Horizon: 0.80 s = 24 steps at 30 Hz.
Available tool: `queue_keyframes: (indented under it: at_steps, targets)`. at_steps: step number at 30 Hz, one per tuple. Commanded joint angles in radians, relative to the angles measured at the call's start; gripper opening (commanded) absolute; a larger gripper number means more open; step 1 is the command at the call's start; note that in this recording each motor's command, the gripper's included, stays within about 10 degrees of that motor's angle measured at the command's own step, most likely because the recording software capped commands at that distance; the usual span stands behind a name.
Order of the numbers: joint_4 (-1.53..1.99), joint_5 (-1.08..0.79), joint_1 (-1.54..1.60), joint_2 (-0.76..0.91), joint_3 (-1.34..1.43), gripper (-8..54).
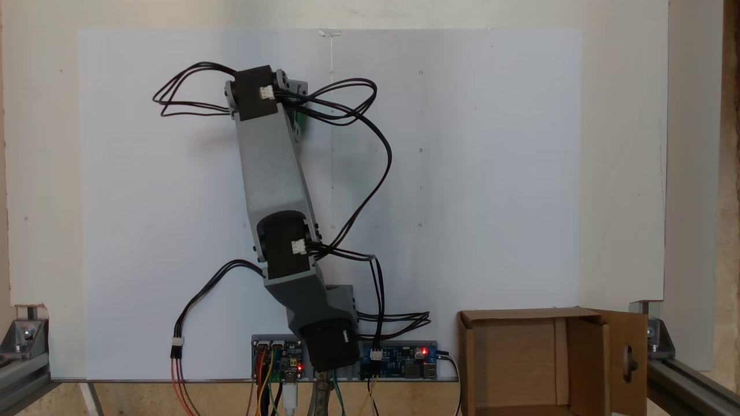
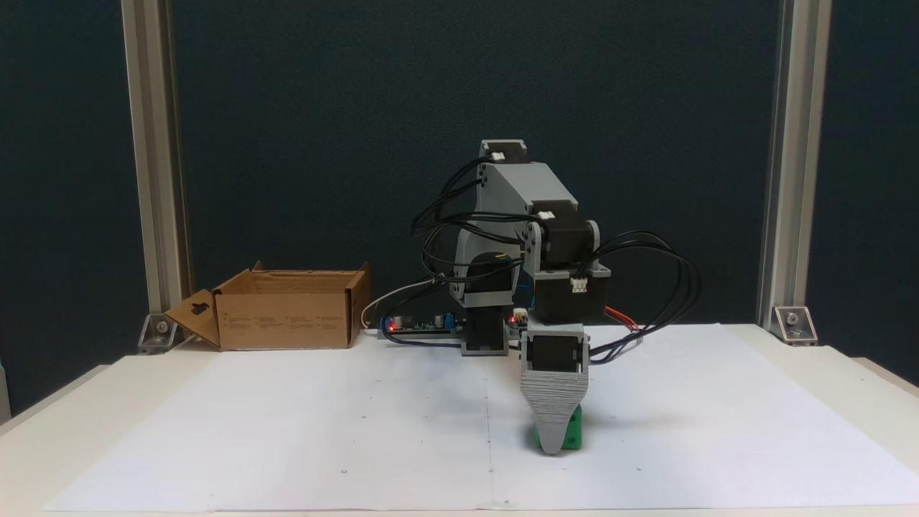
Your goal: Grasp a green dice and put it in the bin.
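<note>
Green dice (image 2: pixel 572 435) on worktop paper, well apart from bin (image 2: pixel 287 316), not yet lifted. Fingers (image 2: pixel 551 431) down at dice; grip state unclear. Lift, carry, drop remain.

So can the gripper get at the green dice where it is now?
Probably yes. In a fixed view the gripper is down at the green dice on the white paper, nothing between them; whether its jaws straddle it can't be told.
</note>
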State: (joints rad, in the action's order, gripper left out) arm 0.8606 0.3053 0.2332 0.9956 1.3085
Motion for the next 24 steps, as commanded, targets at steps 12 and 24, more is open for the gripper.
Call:
queue_keyframes:
  at_steps: [12, 24]
  targets:
    - [0.008, -0.008, -0.026, 0.025, -0.009, 11.8]
    - [0.121, 0.006, -0.029, 0.411, -0.011, 11.8]
